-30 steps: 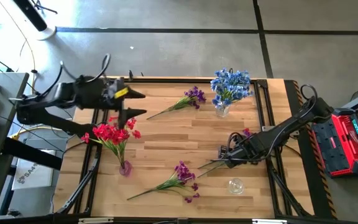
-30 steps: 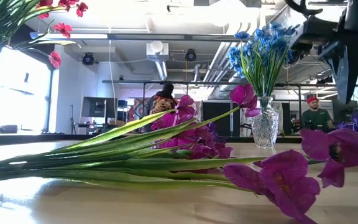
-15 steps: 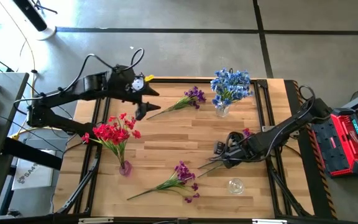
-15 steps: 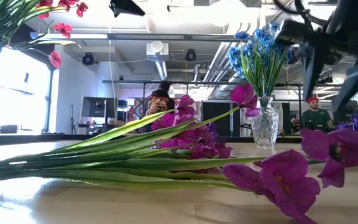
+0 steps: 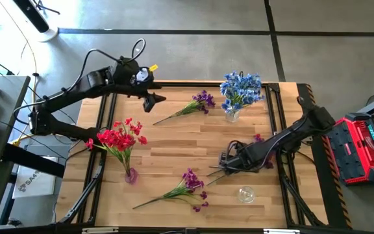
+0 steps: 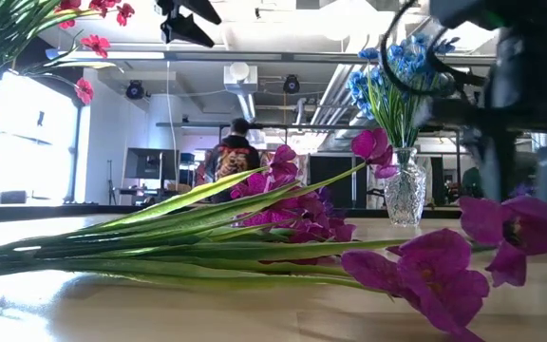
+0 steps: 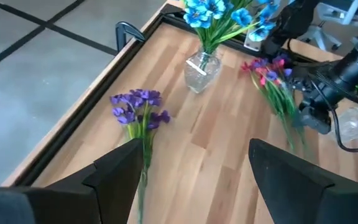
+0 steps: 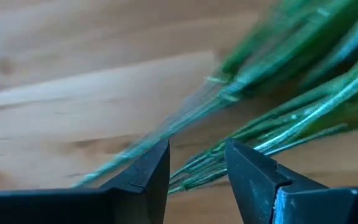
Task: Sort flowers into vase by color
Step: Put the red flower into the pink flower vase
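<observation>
Four flower sprays lie flat on the wooden table: a purple one at the far side [image 5: 197,104], a purple one near the front [image 5: 186,185], and two at the right [image 5: 258,139], with red-pink and purple flowers. Blue flowers [image 5: 241,90] stand in a glass vase [image 5: 231,116]. Red flowers [image 5: 117,138] stand in another vase [image 5: 130,175]. My right gripper [image 5: 224,164] points down, open, over the stem ends of one of the right sprays, one finger on either side of the thin stems. My left gripper [image 7: 191,180] hangs open above the table's far left, short of the far spray [image 7: 138,109].
An empty glass vase [image 5: 245,194] stands near the front right, close to my right gripper. Black frame rails [image 5: 274,117] run along the table's sides. A red case [image 5: 362,146] sits off the right edge. A person [image 6: 231,157] stands in the room behind.
My left arm has swung from above the red flowers toward the table's far edge, and its gripper has turned toward the far purple spray, staying open. My right gripper has sunk toward the right sprays' stems and edged a little toward the table's left.
</observation>
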Tool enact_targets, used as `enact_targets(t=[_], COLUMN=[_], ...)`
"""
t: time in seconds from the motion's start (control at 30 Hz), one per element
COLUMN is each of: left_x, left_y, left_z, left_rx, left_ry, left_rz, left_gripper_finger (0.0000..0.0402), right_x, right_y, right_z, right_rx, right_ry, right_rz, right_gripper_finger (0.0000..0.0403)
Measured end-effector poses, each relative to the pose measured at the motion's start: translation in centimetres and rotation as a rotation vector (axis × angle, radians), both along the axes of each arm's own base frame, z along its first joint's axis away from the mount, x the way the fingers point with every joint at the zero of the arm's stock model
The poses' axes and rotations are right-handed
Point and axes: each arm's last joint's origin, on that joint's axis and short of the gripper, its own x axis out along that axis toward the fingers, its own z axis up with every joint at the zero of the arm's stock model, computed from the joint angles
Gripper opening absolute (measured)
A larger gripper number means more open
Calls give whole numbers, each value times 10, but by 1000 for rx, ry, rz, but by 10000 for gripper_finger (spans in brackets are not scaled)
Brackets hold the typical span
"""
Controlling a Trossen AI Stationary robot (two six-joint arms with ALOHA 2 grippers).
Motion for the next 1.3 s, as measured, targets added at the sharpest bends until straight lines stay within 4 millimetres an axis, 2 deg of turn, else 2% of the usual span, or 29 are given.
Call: enact_targets(t=[0.17,0.27,0.43,0.63,0.83,0.97,1.1,1.3], left_x=[-4,-6,-9,-15,-25,-29,-32,-33], left_y=[8,12,18,28,38,44,47,50], left_z=[0,-1,-1,0,-3,-3,-3,-3], left_rx=[52,68,99,94,47,53,58,61], left_ry=[18,30,43,33,47,50,52,53], left_rz=[-5,1,5,25,44,63,77,84], left_gripper_finger=[277,277,277,277,277,277,277,277], right_x=[-9,-10,-7,8,8,5,-1,1], right_y=[2,3,-13,-33,-34,-35,-37,-38], right_z=[0,7,11,10,10,10,2,-23], right_rx=[71,93,88,99,178,172,143,180], right_ry=[108,102,139,51,87,120,188,136], right_rz=[-34,-35,-106,-192,-215,-216,-226,-235], right_gripper_finger=[145,145,145,145,145,145,145,145])
